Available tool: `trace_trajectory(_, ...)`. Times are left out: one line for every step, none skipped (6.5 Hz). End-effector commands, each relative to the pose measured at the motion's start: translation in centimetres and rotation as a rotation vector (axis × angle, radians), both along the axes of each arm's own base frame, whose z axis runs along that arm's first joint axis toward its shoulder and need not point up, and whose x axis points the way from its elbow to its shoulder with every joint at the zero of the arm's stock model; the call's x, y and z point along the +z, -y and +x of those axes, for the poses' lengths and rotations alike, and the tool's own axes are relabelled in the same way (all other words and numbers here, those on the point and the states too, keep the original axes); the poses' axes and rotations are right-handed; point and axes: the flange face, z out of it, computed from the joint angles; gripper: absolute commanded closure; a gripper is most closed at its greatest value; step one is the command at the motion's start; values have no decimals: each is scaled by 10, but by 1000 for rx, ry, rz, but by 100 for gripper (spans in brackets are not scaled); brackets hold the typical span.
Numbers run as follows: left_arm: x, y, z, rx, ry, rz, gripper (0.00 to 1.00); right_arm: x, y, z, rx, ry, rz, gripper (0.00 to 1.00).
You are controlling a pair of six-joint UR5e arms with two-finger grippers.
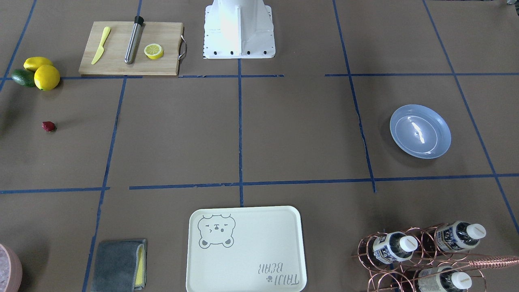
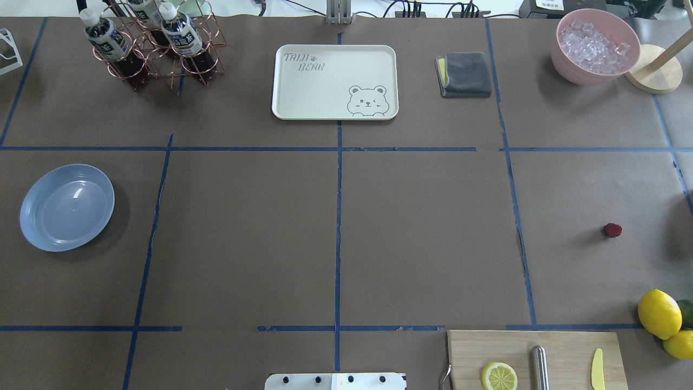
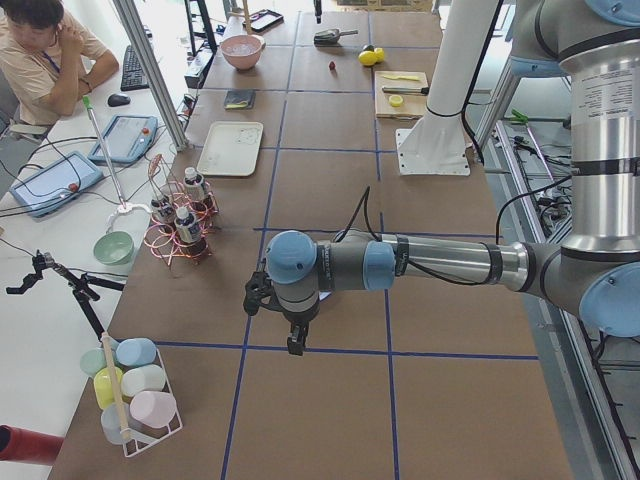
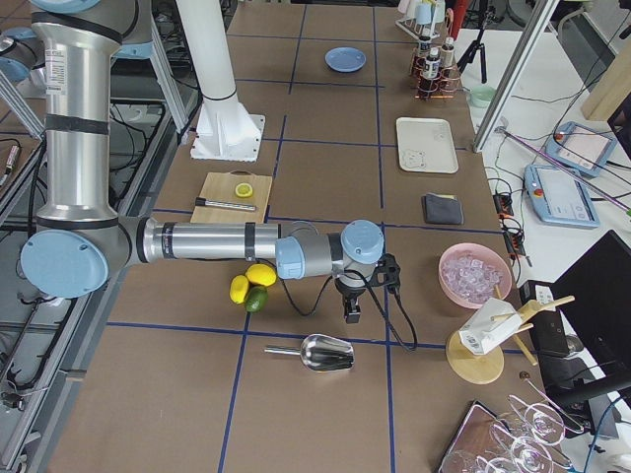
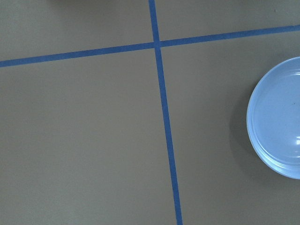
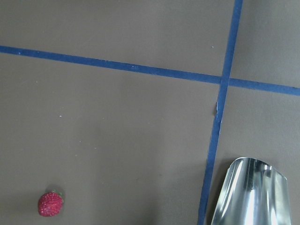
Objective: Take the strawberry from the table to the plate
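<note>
- Strawberry [image 2: 612, 230], tiny and dark red, lies on its side on the brown paper table [image 2: 422, 238]. It is far out on the robot's right, alone in a taped square. The lemons [image 2: 659, 313] sit nearer the robot, apart from it.
- Its long axis seems to run across the table's width, with the green cap toward the table's far side. The berry is too small to be sure of this.
- Plate [image 2: 66, 207], light blue, shallow and bare, sits at the opposite end on the robot's left, well apart from the berry.
- Right gripper [image 4: 352, 315] hangs pointing down over the right end of the table. It shows only in a side view, so I cannot tell whether its jaws are wide or narrow.
- Right wrist view shows the berry low in its left corner and a metal scoop [image 6: 251, 192] at lower right. The berry therefore lies off to one side of the jaws, not under them.
- Left gripper [image 3: 297, 345] hangs over the left end, and its wrist view catches the plate at the right edge. The state of its jaws cannot be told either.
- Judgement: the right arm is much the nearer to the berry. The coming move calls for sliding sideways until the berry is centred beneath the jaws, then closing across its short width. The pick has not begun.
</note>
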Motion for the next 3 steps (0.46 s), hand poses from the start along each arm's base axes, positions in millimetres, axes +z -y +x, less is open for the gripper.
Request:
trace_trajectory(-1,7,2,55,-9,69,0,1,0,0,1,1,-3,0)
trace_trajectory(0,6,1,56,-8,64,0,4,0,0,-3,-1,-4,0)
trace_trajectory(-4,6,2,63,-1,80,0,2,0,0,-3,-1,-1,0)
